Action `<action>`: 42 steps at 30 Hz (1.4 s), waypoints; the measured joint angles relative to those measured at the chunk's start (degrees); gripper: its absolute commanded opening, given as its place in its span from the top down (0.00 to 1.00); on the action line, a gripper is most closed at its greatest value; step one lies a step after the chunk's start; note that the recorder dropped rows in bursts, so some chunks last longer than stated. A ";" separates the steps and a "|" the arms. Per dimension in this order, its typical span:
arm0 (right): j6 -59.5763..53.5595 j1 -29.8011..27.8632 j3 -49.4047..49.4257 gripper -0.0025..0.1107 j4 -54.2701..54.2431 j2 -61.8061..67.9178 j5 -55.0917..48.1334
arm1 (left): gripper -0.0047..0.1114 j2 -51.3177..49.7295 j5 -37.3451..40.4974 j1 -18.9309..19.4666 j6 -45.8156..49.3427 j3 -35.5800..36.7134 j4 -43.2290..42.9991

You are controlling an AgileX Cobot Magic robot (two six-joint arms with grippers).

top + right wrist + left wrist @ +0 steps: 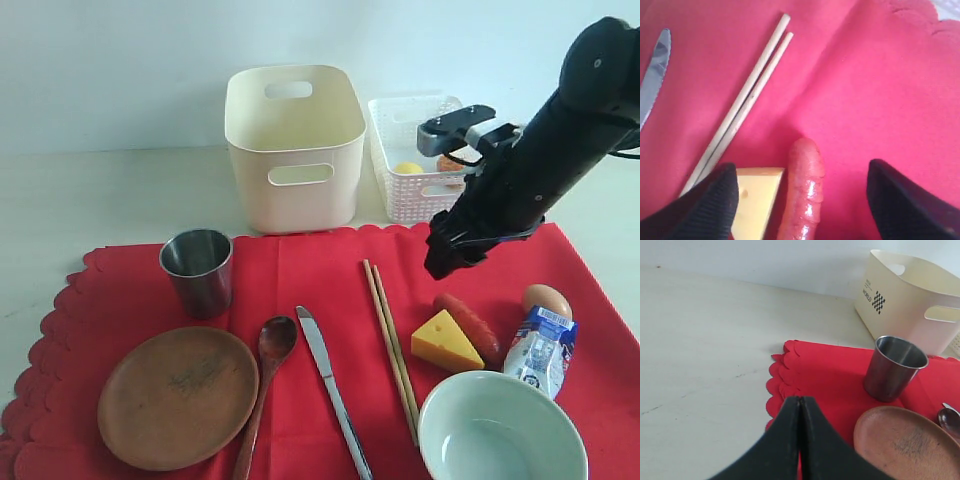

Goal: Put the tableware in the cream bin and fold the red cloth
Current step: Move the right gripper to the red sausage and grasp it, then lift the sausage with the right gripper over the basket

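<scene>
The red cloth (300,270) lies spread on the table. On it stand the steel cup (198,272), wooden plate (178,396), wooden spoon (268,365), knife (330,385), chopsticks (390,345) and pale bowl (500,430). The cream bin (295,150) stands behind the cloth. My right gripper (445,262) hangs open just above the cloth, its jaws either side of the sausage (805,190) and cheese (755,200), holding nothing. My left gripper (800,400) is shut and empty over the cloth's left edge (830,375), near the cup (892,370) and plate (905,442). It is out of the exterior view.
A white lattice basket (415,160) with a lemon inside stands right of the bin. Cheese (445,343), sausage (468,322), an egg (547,300) and a milk carton (540,350) sit on the cloth's right side. Bare pale table (705,350) lies left of the cloth.
</scene>
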State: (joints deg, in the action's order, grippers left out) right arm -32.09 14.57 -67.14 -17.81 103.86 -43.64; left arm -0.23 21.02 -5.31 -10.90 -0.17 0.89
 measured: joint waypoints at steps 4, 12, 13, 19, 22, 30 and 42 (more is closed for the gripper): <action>-0.10 0.00 0.00 0.47 1.47 2.97 -0.02 | 0.96 0.00 0.00 0.00 0.00 0.00 0.00; -0.22 0.00 0.13 0.67 4.29 6.88 -1.17 | 0.96 0.00 0.00 0.00 0.00 0.00 0.00; -0.22 0.00 0.13 0.66 4.76 6.99 -1.17 | 0.96 0.00 0.00 0.00 0.00 0.00 0.00; -0.22 0.00 0.13 0.60 5.66 7.12 -2.56 | 0.96 0.00 0.00 0.00 0.00 0.00 0.00; -0.22 0.00 0.13 0.60 5.76 7.12 -3.15 | 0.96 0.00 0.00 0.00 0.00 0.00 0.00; -0.22 0.00 0.13 0.59 5.76 7.12 -3.37 | 0.96 0.00 0.00 0.00 0.00 0.00 0.00; -0.22 0.00 0.13 0.66 5.76 11.12 -4.32 | 0.96 0.00 0.00 0.00 0.00 0.00 0.00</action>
State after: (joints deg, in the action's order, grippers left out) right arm -32.31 14.57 -67.02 -12.05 114.97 -47.96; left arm -0.23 21.02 -5.31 -10.90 -0.17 0.89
